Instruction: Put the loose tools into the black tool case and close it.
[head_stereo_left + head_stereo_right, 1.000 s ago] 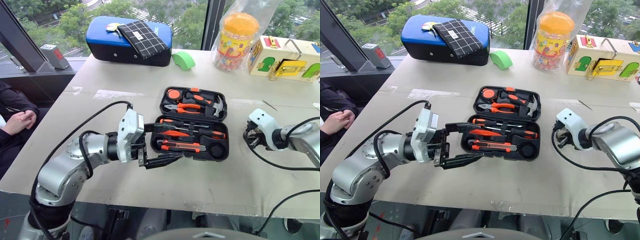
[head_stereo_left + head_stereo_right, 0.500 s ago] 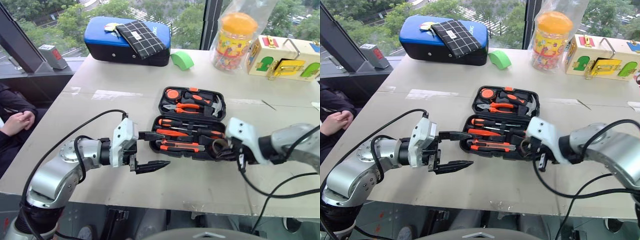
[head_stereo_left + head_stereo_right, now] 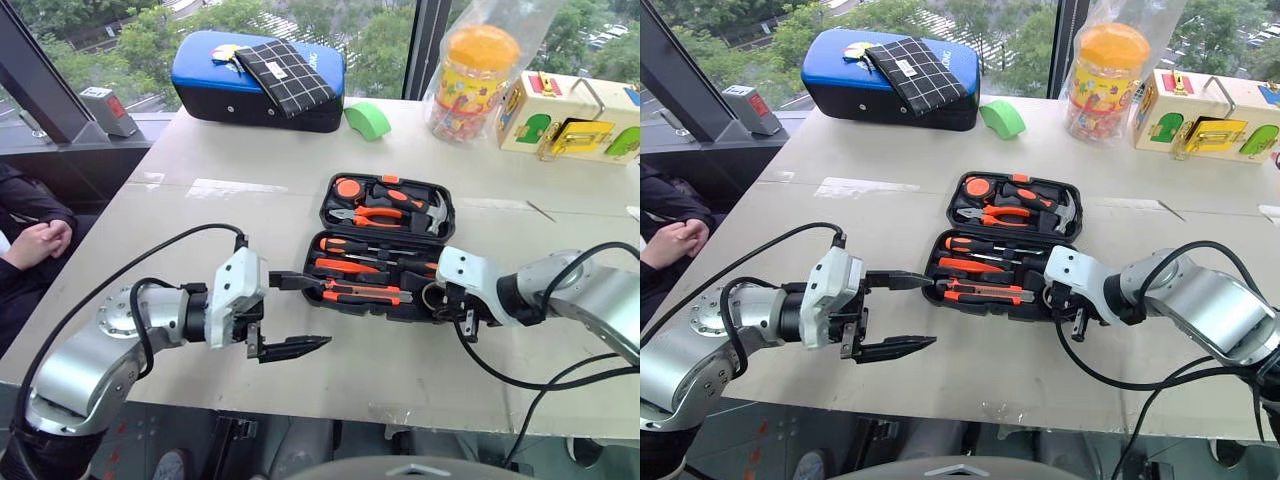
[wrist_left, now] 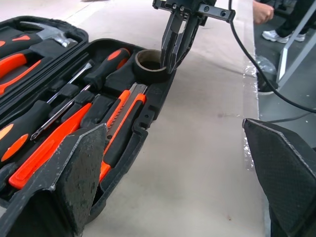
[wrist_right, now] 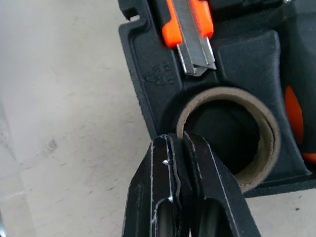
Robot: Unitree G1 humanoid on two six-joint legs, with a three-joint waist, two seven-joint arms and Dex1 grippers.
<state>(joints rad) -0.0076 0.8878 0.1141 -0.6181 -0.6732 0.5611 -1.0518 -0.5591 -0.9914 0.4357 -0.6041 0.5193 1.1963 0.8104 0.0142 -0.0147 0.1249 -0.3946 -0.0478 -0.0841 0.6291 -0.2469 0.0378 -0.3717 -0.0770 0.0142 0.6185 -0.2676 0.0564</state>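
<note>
At table centre, black tool case (image 3: 388, 250) lies open, tools slotted. Right end effector (image 5: 185, 163), fingers pressed together, pokes tape roll (image 5: 229, 136) rim at case's 4 o'clock corner, likely seating it. Left end effector (image 3: 290, 315) gapes wide, empty, at case's 8 o'clock, probably waiting to close lid.

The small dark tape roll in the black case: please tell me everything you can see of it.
The small dark tape roll is a short ring, dark outside, with a brown cardboard-like core and an open middle. It lies flat in its moulded recess at a near corner of the open black plastic tool case, beside the utility knife's blade tip. The right gripper, shut, pinches the roll's wall.
</note>
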